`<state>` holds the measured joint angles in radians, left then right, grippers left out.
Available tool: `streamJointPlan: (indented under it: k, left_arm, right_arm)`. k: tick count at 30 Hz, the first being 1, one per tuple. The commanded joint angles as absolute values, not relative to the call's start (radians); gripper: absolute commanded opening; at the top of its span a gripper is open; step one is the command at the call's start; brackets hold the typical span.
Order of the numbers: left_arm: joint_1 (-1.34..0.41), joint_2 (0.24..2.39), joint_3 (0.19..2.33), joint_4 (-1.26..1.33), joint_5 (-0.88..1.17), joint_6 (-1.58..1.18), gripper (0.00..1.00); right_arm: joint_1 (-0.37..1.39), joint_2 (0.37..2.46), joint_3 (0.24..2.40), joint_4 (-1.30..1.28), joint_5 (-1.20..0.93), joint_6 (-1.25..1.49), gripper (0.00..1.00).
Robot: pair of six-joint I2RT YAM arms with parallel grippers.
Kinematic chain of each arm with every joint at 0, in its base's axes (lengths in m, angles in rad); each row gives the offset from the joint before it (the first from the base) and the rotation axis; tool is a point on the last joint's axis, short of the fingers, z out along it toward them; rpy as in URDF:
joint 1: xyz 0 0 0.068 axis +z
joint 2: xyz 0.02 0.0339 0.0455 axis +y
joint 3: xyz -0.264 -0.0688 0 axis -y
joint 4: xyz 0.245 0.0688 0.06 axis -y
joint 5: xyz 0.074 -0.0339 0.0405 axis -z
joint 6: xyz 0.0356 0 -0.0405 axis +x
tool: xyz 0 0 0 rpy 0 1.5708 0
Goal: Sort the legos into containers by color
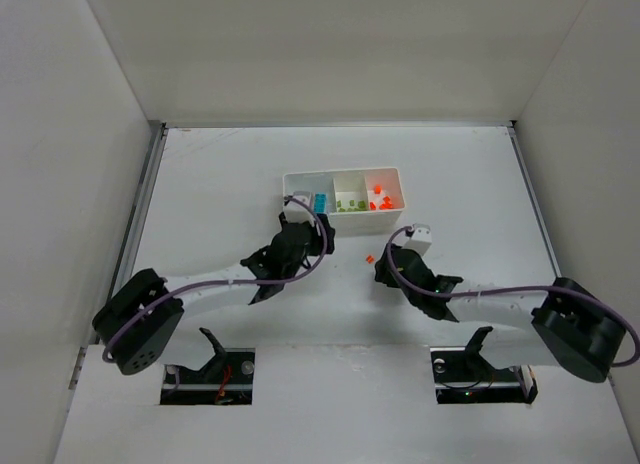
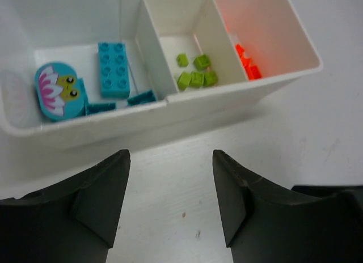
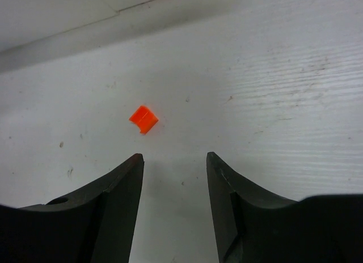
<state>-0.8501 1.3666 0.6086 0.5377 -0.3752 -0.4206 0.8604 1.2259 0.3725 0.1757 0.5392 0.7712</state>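
Lone orange lego [image 3: 143, 119] loose on bench [image 3: 283, 76], just ahead of right pincer [image 3: 174, 157]; jaws wide apart, nothing held. Tray [image 2: 187, 107] holds teal-blue bricks [image 2: 113, 67] in left compartment, lime green bricks [image 2: 195, 77] in middle, orange bricks [image 2: 247, 62] in right. Left pincer [image 2: 170, 155] near tray's front wall, jaws wide apart, nothing held.

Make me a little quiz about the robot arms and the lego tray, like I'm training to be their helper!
1. True or false: the right gripper is holding the orange brick that lies on the table.
2. What colour are the bricks in the middle compartment of the tray? A) teal B) lime green C) orange
3. Fill in: the left gripper is ____ (open or shut).

Key: 1 false, the brick lies loose ahead of the open gripper; 2 B; 3 open.
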Motion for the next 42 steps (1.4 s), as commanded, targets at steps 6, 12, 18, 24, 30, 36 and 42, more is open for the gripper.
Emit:
streamJointPlan:
  k: [6,12,18,24,30,36,42]
  left_arm:
    - [-0.893,1.203,0.402,0.663,-0.463,-0.459,0.6]
    - [-0.903,1.186,0.367,0.71,-0.482,-0.45,0.62]
    - [-0.906,1.21,0.348,0.765,-0.474,-0.433,0.62]
    - [-0.918,1.197,0.336,0.778,-0.465,-0.433,0.62]
    - [-0.91,1.17,0.318,0.782,-0.465,-0.431,0.62]
    - [-0.897,1.163,0.31,0.782,-0.462,-0.44,0.62]
    - [-0.893,1.17,0.311,0.784,-0.462,-0.449,0.62]
  right_arm:
    - [0.886,1.411,0.523,0.262,0.595,0.839,0.55]
    - [0.895,1.497,0.586,0.25,0.629,0.848,0.48]
    - [0.894,1.56,0.637,0.201,0.652,0.859,0.45]
    - [0.909,1.624,0.702,0.153,0.667,0.848,0.37]
    - [0.955,1.652,0.73,0.077,0.733,0.844,0.33]
    - [1.009,1.623,0.715,0.04,0.776,0.836,0.43]
    - [1.013,1.646,0.713,0.04,0.769,0.825,0.31]
